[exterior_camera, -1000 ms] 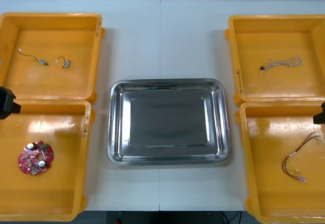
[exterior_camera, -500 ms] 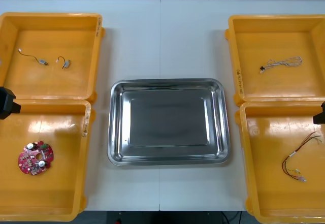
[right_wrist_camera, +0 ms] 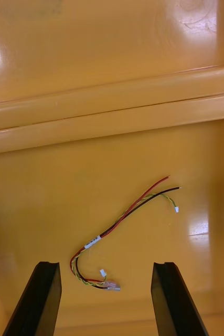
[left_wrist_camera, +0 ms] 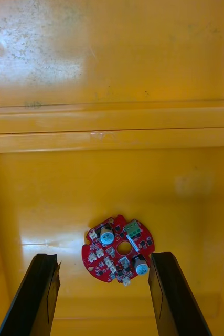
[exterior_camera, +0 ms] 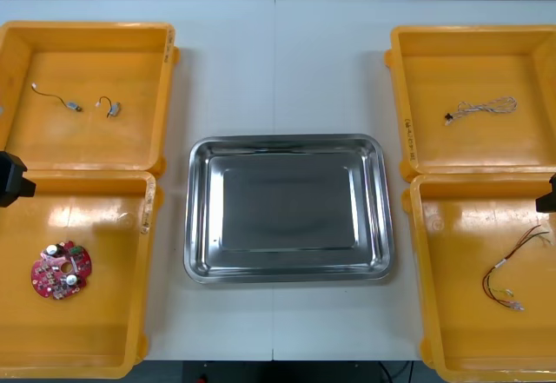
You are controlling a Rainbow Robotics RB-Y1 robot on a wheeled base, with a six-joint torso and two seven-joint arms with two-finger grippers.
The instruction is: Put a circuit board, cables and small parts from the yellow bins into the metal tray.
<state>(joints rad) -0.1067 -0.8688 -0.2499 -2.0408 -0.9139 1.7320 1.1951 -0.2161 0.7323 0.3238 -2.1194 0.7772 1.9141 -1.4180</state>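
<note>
Step in hand: the metal tray (exterior_camera: 287, 142) at the frame's centre is lying bare, so the first pick seems to be getting lined up.
Left gripper (left_wrist_camera: 104, 255): hanging above the lower-left yellow bin (exterior_camera: 104, 348), fingers spread wide, with the round red circuit board (exterior_camera: 61, 270) lying flat between them and below.
Right gripper (right_wrist_camera: 106, 264): hovering over the lower-right yellow bin (exterior_camera: 460, 348), fingers spread and holding nothing; the red and yellow cable (exterior_camera: 512, 279) is lying loose beneath.
Waiting items: two short wires with connectors (exterior_camera: 113, 107) upper left, a twisted pale cable (exterior_camera: 482, 105) upper right.
Next move: probably a straight descent onto the board, closing across its rim.
Change: nothing is shifting noticeably; both arms are staying put.
</note>
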